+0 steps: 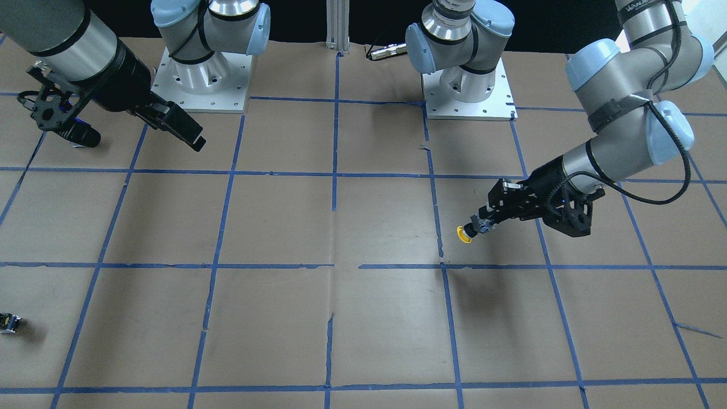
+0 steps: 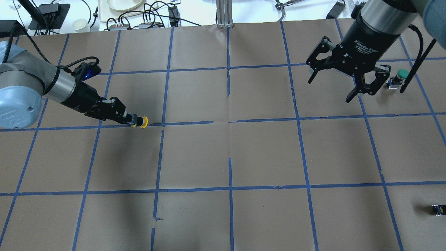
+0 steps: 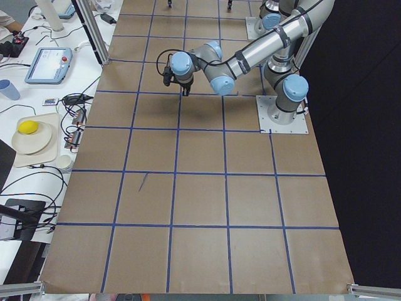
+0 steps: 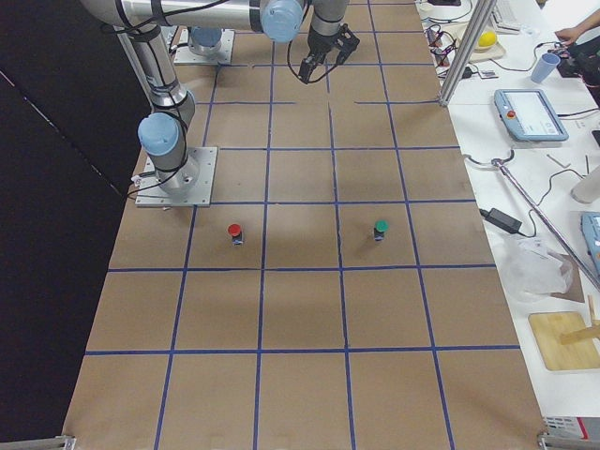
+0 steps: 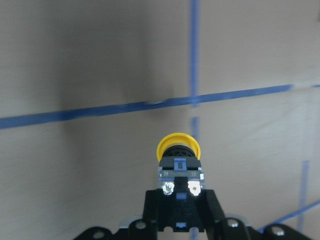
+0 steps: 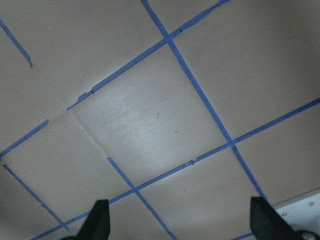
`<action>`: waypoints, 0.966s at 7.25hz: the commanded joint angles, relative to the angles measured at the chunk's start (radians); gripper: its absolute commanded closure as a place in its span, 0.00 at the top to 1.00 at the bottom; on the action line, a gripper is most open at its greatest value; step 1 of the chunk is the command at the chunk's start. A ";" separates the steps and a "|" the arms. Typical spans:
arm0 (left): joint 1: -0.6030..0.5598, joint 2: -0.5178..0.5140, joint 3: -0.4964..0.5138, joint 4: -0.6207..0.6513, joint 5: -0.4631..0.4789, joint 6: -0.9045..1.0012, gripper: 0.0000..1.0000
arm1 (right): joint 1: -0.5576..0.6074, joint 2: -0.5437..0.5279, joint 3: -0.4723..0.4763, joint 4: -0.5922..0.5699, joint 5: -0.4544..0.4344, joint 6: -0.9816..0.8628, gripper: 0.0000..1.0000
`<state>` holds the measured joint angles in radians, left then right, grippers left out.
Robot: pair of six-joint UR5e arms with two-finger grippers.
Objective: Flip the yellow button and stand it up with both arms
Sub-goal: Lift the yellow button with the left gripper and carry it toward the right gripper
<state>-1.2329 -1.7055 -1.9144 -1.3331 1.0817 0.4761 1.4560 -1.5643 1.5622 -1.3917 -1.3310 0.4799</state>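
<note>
Pincer on my left arm (image 2: 134, 121) is clamped on the boxy body of the yellow button (image 2: 143, 122). I see the button turned mostly upside down in that grip, its round cap pointing away from the wrist, held clear of the table (image 2: 223, 157) just over a blue tape line. My right pincer (image 2: 329, 91) hangs well apart on the opposite side, its jaws spread wide. Just beside it a green-capped button (image 2: 400, 75) stands upright, and a red-capped one stands well in from the table's edge.
</note>
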 commanded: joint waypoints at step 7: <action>-0.171 0.056 -0.012 -0.020 -0.493 -0.314 0.02 | -0.078 0.003 -0.001 0.108 0.441 0.458 1.00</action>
<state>-1.4058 -1.6424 -1.9116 -1.3476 0.6824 0.1545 1.3772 -1.5614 1.5622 -1.2851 -0.8990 0.8772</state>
